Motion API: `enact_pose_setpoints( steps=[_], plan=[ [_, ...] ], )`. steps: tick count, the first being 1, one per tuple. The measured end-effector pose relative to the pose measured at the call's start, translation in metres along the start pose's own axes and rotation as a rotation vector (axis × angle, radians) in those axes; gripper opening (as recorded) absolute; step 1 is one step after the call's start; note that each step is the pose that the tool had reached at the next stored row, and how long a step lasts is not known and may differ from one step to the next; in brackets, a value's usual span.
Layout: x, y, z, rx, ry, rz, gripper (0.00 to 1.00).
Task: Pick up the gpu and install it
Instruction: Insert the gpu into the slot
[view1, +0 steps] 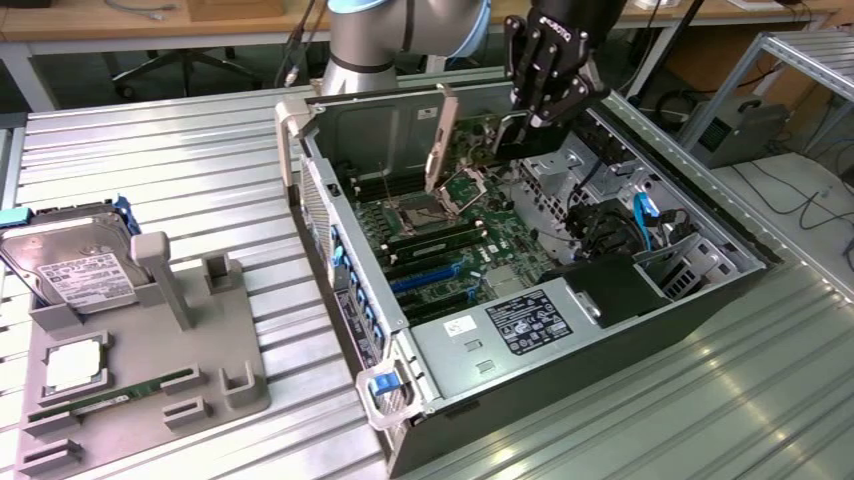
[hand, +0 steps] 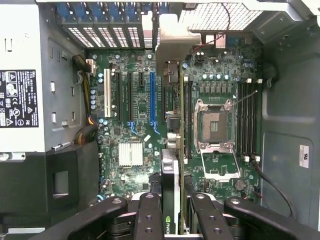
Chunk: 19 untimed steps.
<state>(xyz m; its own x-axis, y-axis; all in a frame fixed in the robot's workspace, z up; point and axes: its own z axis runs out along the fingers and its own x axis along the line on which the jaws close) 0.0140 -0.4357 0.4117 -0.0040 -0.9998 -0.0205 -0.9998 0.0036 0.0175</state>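
The gpu (hand: 170, 180), a thin dark card, is seen edge-on in the wrist view, with its silver end bracket (hand: 172, 42) at the far end. My gripper (hand: 172, 222) is shut on it, one black finger (hand: 149, 220) on each side. In the exterior view the gripper (view1: 537, 118) holds the gpu (view1: 525, 146) upright over the open computer case (view1: 694, 235), the bracket (view1: 438, 140) hanging down toward the motherboard (view1: 441, 245). In the wrist view the card hangs above the board just beside the long blue slot (hand: 152, 100).
A CPU socket (hand: 215, 125) and memory slots (hand: 247, 120) lie on one side of the card, the power supply (view1: 527, 320) at the case's near end. On the exterior view's left, a grey fixture (view1: 220, 345) holds a hard drive (view1: 80, 265) and a green memory stick (view1: 114, 393).
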Motion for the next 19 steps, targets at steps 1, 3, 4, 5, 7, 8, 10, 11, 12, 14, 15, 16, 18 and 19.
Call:
enact_pose_setpoints(
  steps=[1, 3, 4, 5, 7, 8, 10, 11, 12, 14, 15, 16, 18, 19],
  plan=[
    [0.0, 0.0008, 0.0006, 0.0001, 0.0001, -0.001, 0.27],
    [0.0, 0.0027, 0.002, 0.0009, 0.0004, -0.003, 0.27],
    [0.0, 0.0032, 0.0024, 0.0011, 0.0003, -0.003, 0.27],
    [0.0, 0.0032, 0.0025, 0.0012, 0.0003, -0.003, 0.27],
    [0.0, 0.0032, 0.0025, 0.0012, 0.0003, -0.003, 0.27],
    [0.0, 0.0032, 0.0025, 0.0012, 0.0002, -0.003, 0.27],
    [0.0, 0.0032, 0.0026, 0.0012, 0.0002, -0.003, 0.27],
    [0.0, 0.0032, 0.0044, 0.0018, -0.0001, -0.003, 0.27],
    [0.0, 0.0033, 0.0062, 0.0025, 0.0001, -0.003, 0.27],
    [0.0, 0.0033, 0.0106, 0.0035, 0.0001, -0.003, 0.27],
    [0.0, 0.0033, 0.0123, 0.0039, 0.0, -0.003, 0.27],
    [0.0, 0.0034, 0.0144, 0.0044, 0.0002, -0.003, 0.27],
    [0.0, 0.0036, 0.0183, 0.0055, 0.0002, -0.003, 0.27],
    [0.0, 0.0036, 0.0206, 0.0062, 0.0002, -0.003, 0.27]
  ],
)
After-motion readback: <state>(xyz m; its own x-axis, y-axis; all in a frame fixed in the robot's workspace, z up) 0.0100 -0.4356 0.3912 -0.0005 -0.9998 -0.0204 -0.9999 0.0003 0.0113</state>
